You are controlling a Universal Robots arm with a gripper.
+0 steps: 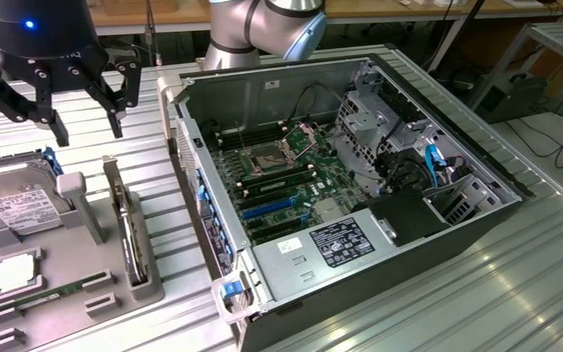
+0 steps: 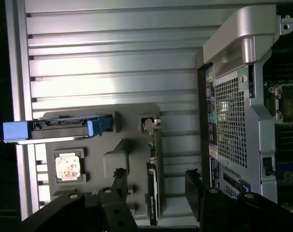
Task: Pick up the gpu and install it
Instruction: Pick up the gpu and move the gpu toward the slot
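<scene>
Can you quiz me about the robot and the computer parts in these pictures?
1. What colour is the plastic frame around the silver boxy hard drive with the white label?
2. True or false: the black fingered end effector is open and holds nothing.
3. Where is the flat gpu card with the long silver bracket? A: in the end effector. B: standing on edge in the grey plastic holder. C: lying on the hard drive.
Key: 1 blue; 2 true; 3 B.
</scene>
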